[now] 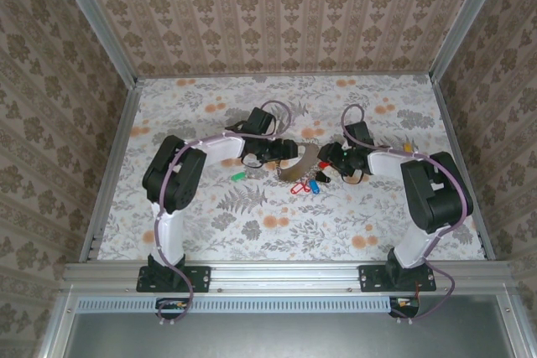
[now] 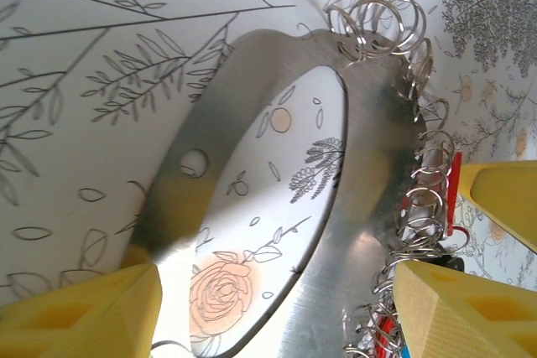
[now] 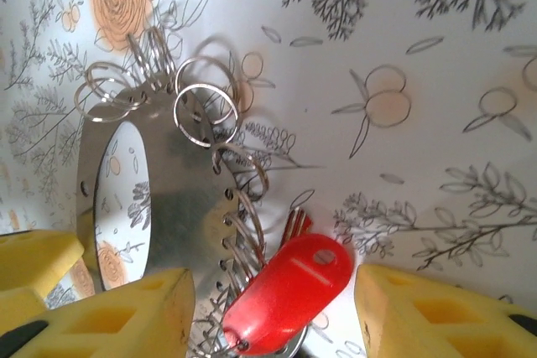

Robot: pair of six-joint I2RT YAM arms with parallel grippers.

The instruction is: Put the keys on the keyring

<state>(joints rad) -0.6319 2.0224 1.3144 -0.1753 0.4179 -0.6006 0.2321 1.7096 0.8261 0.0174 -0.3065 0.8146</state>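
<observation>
Left gripper (image 2: 277, 278) opens around the keyring (image 2: 168, 207) mid-table. Right gripper (image 3: 273, 282) stands released astride the red key (image 3: 289, 291) at its 6 o'clock. Risk: closing snags neighbouring rings, twisting the keyring loose.

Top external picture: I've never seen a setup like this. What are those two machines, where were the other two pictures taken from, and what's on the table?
Those are two robot arms bolted at the table's near edge, seen by a camera above and behind them. Each ends in a two-finger gripper with yellow fingers. The close-ups come from cameras on each wrist, looking past their own fingers. Between the arms is an oval metal keyring edged with small split rings. It spans the left gripper and isn't gripped. A red key sits inside the right gripper; whether it's pinched is unclear. A green key lies on the flowered table.
</observation>
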